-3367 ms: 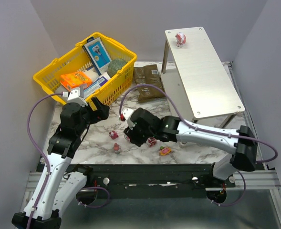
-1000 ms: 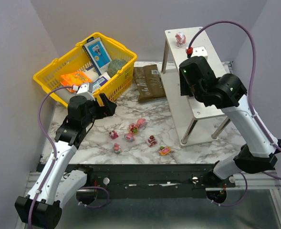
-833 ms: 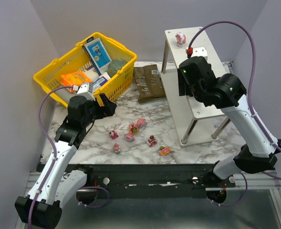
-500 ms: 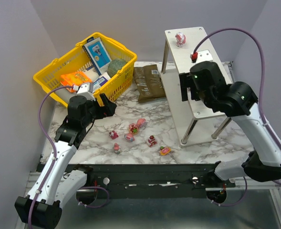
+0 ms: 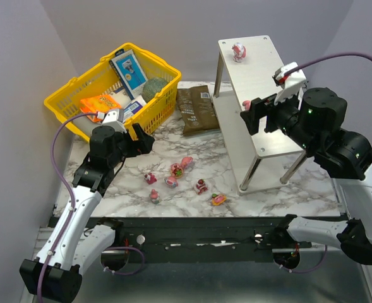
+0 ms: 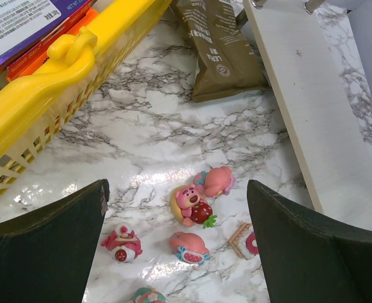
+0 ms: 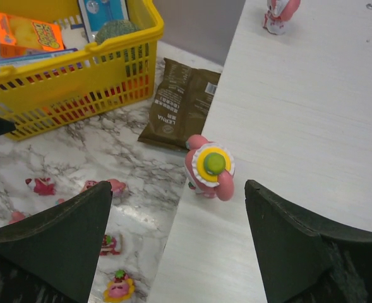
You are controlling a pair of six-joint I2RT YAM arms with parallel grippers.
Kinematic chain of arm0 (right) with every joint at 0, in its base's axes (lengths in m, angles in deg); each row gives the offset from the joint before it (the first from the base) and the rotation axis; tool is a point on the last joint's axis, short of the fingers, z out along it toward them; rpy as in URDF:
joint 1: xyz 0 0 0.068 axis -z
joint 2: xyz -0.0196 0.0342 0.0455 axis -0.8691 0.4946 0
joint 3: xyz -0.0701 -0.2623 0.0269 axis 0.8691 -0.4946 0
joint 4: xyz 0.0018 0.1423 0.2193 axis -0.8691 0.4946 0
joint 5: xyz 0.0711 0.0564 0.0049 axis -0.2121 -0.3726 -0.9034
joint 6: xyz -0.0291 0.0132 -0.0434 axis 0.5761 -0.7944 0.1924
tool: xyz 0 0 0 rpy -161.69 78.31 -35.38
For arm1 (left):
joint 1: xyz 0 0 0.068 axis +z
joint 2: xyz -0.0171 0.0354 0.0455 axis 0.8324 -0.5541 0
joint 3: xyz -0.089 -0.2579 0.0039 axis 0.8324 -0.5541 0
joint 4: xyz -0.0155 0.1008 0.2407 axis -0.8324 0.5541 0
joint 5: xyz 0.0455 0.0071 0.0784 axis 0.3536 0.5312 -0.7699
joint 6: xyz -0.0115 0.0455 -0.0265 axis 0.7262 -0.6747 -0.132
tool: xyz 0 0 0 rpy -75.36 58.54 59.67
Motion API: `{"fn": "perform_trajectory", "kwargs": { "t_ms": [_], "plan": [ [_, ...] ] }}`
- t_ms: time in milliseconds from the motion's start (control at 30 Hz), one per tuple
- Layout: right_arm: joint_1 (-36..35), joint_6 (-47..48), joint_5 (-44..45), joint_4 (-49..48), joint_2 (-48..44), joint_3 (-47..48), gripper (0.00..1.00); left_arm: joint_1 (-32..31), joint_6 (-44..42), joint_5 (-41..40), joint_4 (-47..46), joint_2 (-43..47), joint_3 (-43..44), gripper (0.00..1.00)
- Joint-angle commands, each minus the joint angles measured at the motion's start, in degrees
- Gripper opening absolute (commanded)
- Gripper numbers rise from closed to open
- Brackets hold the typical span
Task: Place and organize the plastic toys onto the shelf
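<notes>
Right arm has pulled back from the shelf (image 5: 268,76), leaving a pink toy (image 7: 210,167) standing at its left edge.
Right gripper (image 7: 176,189) gapes empty, left gripper (image 6: 176,183) likewise; next, probably, close on the pink toy at the shelf's edge again to adjust it.

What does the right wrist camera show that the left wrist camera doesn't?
Only the right wrist view: two toys standing on the shelf, a pink toy with a yellow-and-green cap near its edge and a second toy at the far end, plus a green round item inside the yellow basket. Only the left wrist view: the loose toys close enough to tell apart, such as a pink bear with a strawberry. Both: basket, brown packet, marble table, shelf.
</notes>
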Motion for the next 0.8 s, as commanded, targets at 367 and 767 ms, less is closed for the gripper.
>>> {"fn": "perform_trajectory", "kwargs": {
  "t_ms": [367, 767],
  "plan": [
    [13.8, 1.0, -21.9, -4.7, 3.4, 0.7, 0.85, -0.3, -0.4, 1.4, 0.5, 0.4, 2.0, 0.99],
    [18.4, 1.8, -30.7, -2.4, 5.7, -0.9, 0.72, -0.3, -0.5, 1.6, 0.0, -0.7, 2.1, 0.99]
  ]
}}
